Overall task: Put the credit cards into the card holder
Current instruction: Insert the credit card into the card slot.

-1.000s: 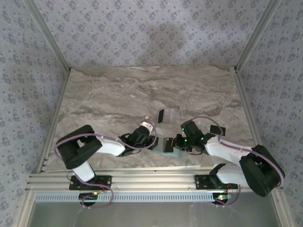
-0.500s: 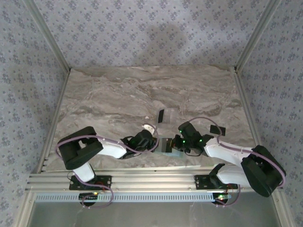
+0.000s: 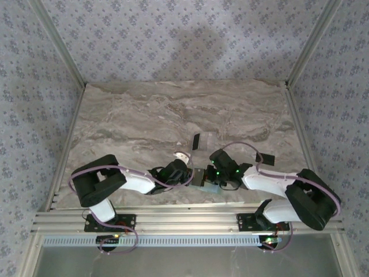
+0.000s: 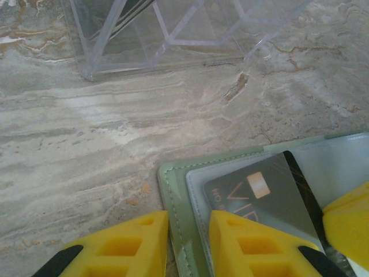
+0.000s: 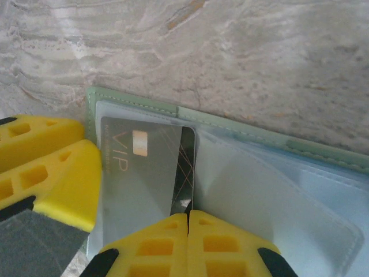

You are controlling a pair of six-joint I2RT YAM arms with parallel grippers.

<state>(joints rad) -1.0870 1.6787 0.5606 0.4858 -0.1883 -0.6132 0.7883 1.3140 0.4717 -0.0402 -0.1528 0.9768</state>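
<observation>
we see the holder (image 5: 242, 130) lying open and flat on the bench (image 4: 86, 133), low in the middle of the top view, between the two claws. a grey card (image 5: 144, 173) lies over its left clear pocket. the right claw (image 5: 188, 222) is closed, its tips at the card's dark end. the left claw (image 4: 189, 225) is narrowly parted astride the holder's left edge; we cannot tell whether it grips. a clear box (image 4: 173, 34) stands beyond.
</observation>
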